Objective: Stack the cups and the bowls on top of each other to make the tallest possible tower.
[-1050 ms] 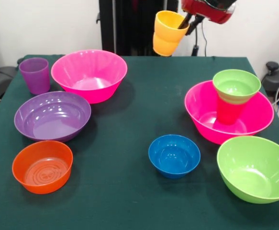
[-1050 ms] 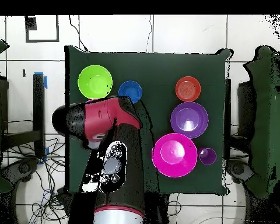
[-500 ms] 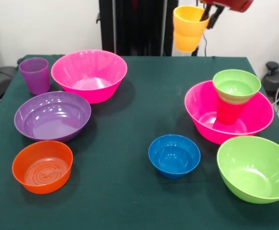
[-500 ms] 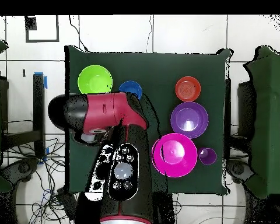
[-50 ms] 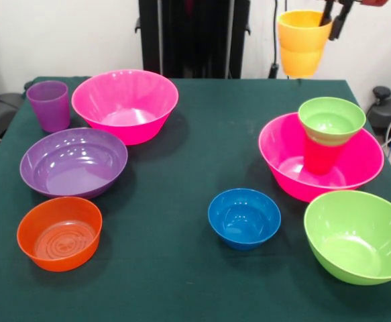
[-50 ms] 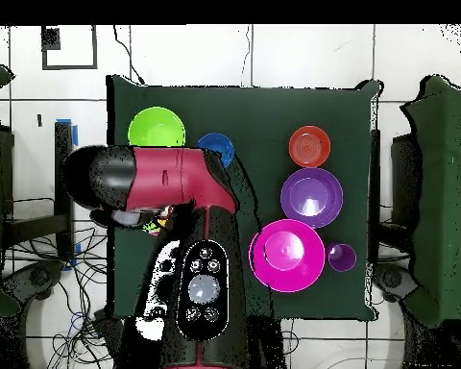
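End effector (image 5: 334, 15) pinching rim of yellow-orange stepped plastic cup (image 5: 302, 42), upper right of frame. Risk: off-centre release toppling small green bowl (image 5: 331, 120) off red cup (image 5: 321, 156).

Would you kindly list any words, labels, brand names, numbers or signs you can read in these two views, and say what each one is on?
None can be read in either view.
The cups and bowls are plain coloured plastic with no print, including the yellow-orange cup held in the pincer.
The green table cloth is unmarked.
The round buttons on the arm in the overhead view carry no mark that can be made out.
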You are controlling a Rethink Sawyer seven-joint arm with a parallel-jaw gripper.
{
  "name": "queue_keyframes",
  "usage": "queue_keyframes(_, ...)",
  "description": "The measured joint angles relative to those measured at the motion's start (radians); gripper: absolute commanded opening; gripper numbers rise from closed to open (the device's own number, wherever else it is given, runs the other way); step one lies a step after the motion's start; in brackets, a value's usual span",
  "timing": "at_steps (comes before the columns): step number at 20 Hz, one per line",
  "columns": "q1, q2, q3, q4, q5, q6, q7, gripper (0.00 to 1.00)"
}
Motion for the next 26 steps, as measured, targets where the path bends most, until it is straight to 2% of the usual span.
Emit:
queue_keyframes(14, 0.038, 0.023, 0.003, -0.012, 0.021, -0.030, 0.000, 0.00)
queue_keyframes(26, 0.060, 0.111, 0.003, -0.059, 0.026, -0.074, 0.000, 0.00)
